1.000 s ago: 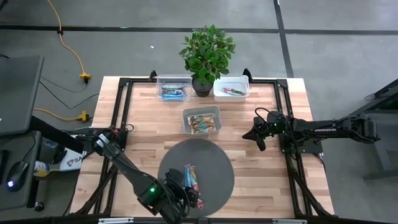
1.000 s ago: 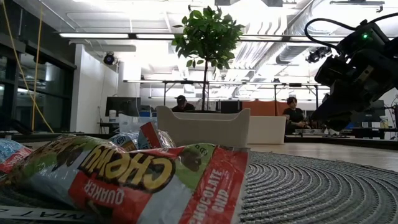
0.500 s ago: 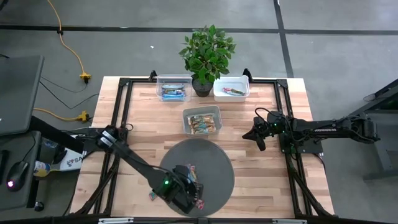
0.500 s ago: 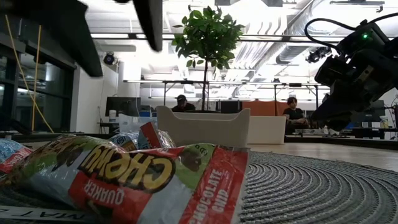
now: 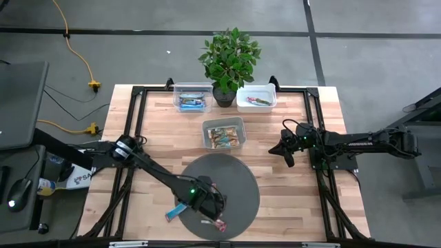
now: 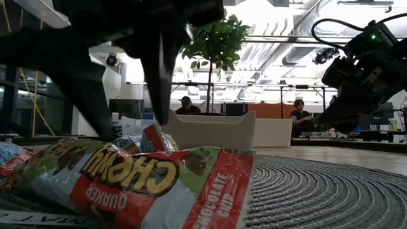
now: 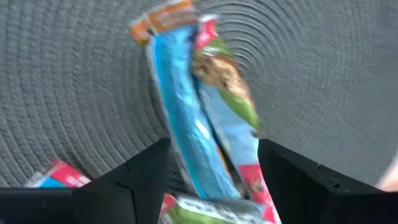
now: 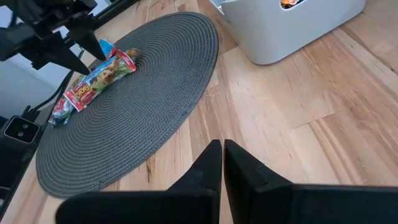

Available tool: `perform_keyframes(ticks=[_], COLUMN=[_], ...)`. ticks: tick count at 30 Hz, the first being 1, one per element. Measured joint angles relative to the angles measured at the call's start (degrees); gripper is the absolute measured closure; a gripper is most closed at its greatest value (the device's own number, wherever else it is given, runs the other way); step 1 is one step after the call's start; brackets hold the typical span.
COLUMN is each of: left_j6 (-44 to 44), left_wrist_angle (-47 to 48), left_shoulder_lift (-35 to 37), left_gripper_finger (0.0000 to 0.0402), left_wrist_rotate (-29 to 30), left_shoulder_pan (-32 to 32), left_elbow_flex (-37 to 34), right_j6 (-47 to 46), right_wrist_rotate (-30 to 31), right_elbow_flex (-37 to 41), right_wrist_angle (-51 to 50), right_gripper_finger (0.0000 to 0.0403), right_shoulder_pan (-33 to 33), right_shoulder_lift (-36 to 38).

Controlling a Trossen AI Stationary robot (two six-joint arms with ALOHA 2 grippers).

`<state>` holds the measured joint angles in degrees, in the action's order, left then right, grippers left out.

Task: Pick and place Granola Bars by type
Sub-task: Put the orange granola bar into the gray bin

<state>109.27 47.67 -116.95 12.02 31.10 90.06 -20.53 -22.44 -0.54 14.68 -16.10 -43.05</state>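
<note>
Hovering over the round grey mat (image 5: 238,180), the left gripper (image 5: 207,202) has its fingers spread above the remaining Granola Bars (image 7: 211,118). Three bins (image 5: 223,132) near the plant (image 5: 229,56) each contain sorted bars. Right gripper (image 8: 222,163) waits clenched and empty.

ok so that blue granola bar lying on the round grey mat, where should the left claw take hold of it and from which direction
Probably from straight above, across its narrow width near the middle. The blue granola bar lies flat on the woven mat pressed alongside a Chewy bar, so a side approach would snag that neighbour. The left claw already hangs open astride both bars.
</note>
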Motion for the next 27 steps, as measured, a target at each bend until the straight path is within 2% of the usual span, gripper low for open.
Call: perform_keyframes(ticks=[11,24,27], left_j6=[0.69,0.6,0.51], left_wrist_angle=[0.07,-5.82,-7.58], left_shoulder_lift=[0.0,0.0,0.12], left_gripper_finger=[0.0165,0.0166,0.0178], left_wrist_rotate=[-2.66,-3.8,-4.05], left_shoulder_pan=[0.03,-0.01,-0.01], left_elbow_flex=[-2.99,-6.64,-7.42], right_j6=[0.0,0.0,0.0], right_wrist_rotate=[0.0,0.0,0.0], right_elbow_flex=[0.0,0.0,0.0], right_wrist_angle=[0.0,0.0,0.0], right_gripper_finger=[0.0403,0.0403,0.0403], right_shoulder_pan=[0.02,0.0,0.02], right_shoulder_lift=[-0.01,-0.02,-0.02])
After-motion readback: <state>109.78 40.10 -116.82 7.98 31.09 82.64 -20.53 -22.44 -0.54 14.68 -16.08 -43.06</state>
